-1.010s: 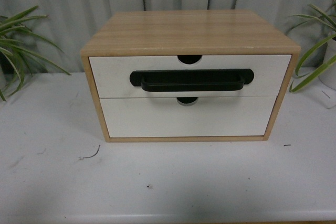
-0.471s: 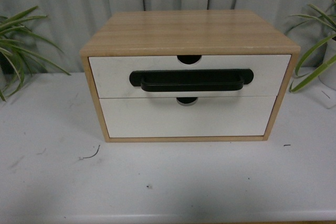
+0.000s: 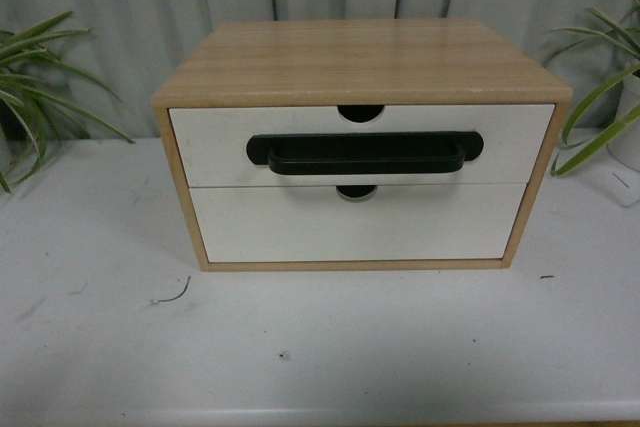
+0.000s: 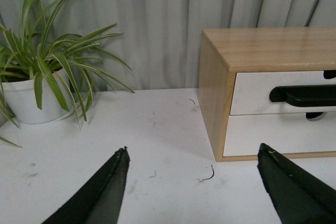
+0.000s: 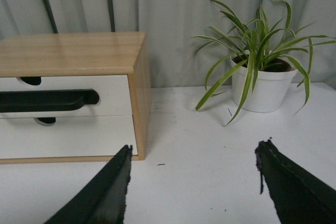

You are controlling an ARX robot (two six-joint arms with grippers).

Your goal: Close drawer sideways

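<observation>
A light wood cabinet (image 3: 360, 57) stands on the white table. Its upper drawer (image 3: 210, 142) has a white front, a long black bar handle (image 3: 365, 152) and a half-round notch in its top edge; its front sits about flush with the cabinet frame. The drawer also shows in the left wrist view (image 4: 252, 93) and the right wrist view (image 5: 113, 93). No arm shows in the front view. My left gripper (image 4: 191, 156) is open and empty, low over the table off the cabinet's left side. My right gripper (image 5: 193, 149) is open and empty off its right side.
Below is a white drawer front (image 3: 360, 227) without a handle. A potted plant in a white pot (image 4: 26, 100) stands left of the cabinet, another (image 5: 265, 90) to its right. A grey curtain hangs behind. A small dark scrap (image 3: 175, 295) lies on the table (image 3: 320, 347).
</observation>
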